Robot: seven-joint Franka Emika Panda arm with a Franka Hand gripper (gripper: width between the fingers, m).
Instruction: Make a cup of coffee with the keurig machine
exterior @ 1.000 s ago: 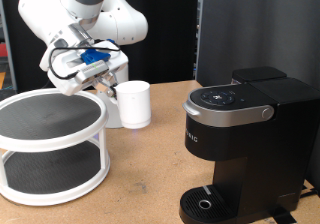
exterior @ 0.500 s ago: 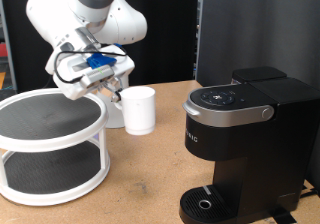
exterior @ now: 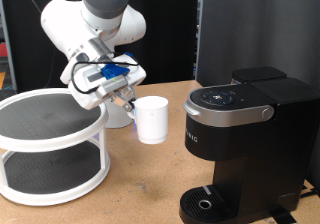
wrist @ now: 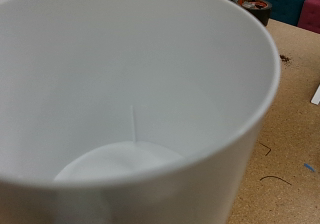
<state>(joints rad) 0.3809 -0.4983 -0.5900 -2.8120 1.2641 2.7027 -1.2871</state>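
The cup (exterior: 152, 120) is a small plain white mug, held off the table between the two-tier stand and the keurig machine (exterior: 250, 144). My gripper (exterior: 126, 100) is shut on the cup's side towards the exterior view's left, where the handle is hidden by the fingers. In the wrist view the cup (wrist: 130, 94) fills the picture; its inside is empty and my fingers do not show. The machine is black, its silver-grey lid (exterior: 232, 102) is down, and its round drip tray (exterior: 205, 203) at the bottom is bare.
A white two-tier round stand (exterior: 50, 144) with dark shelves stands at the exterior view's left. A dark panel (exterior: 250, 29) rises behind the machine. A small dark round object (wrist: 253, 5) lies on the wooden table (exterior: 140, 189) beyond the cup's rim.
My gripper has carried the cup to the exterior view's right and downwards, away from the stand and closer to the machine. The machine has not changed.
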